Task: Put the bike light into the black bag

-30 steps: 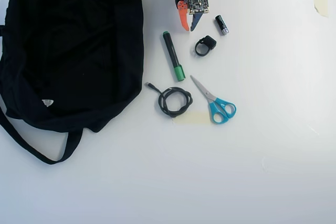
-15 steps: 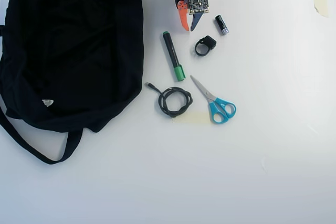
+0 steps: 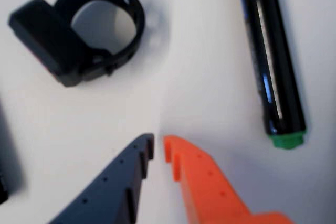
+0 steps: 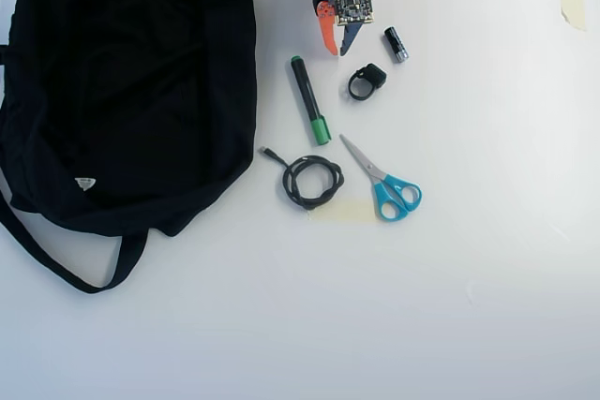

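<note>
In the wrist view the gripper (image 3: 158, 148) enters from the bottom edge, a dark blue finger on the left and an orange finger (image 3: 210, 187) on the right, their tips drawn nearly together with only a thin slit of white table between them and nothing held. Up and to the left of the tips, in the upper left of that frame, the bike light (image 3: 73, 35) lies on the table (image 3: 199, 77), its boxy block at the left and its round loop strap to the right of the block, apart from the fingers. Along the upper right runs a black marker (image 3: 270, 61) with a green end at its lower tip.

In the overhead view the gripper (image 4: 338, 51) sits at the top centre, pointing down the frame. The bike light (image 4: 367, 81) rests just below and to the right of it, on bare table. A short black cylinder with a silver tip (image 4: 396, 45) lies right of the gripper. The marker (image 4: 309, 100) lies below left of the gripper, and further down are a coiled black cable (image 4: 311, 181) and blue-handled scissors (image 4: 386, 185). The black bag (image 4: 122, 91) fills the upper left of the frame, well apart from the bike light, its strap (image 4: 66, 264) looping toward the lower left
</note>
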Controlling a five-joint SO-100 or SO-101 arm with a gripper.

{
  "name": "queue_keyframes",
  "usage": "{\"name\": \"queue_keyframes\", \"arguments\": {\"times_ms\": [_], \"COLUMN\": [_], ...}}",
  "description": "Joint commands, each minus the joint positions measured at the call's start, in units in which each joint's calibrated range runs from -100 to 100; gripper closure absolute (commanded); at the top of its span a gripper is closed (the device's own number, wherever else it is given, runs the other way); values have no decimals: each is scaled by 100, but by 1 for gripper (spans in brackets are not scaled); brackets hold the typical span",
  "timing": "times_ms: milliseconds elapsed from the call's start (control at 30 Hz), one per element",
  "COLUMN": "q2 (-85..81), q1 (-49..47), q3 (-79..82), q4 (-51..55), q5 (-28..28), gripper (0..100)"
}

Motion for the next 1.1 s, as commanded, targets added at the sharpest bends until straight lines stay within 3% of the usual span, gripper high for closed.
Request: {"name": "queue_keyframes", "arguments": {"times_ms": [0,467,733,1067], "q2": [-91,-83,141,2249], "q1": [-23,-46,-136,-674], "q3": [235,73,-825,-2218], "q4": [35,-215,-1989,-4539], "q5": [2,44,-3,-3], "gripper": [98,98,98,98]}}
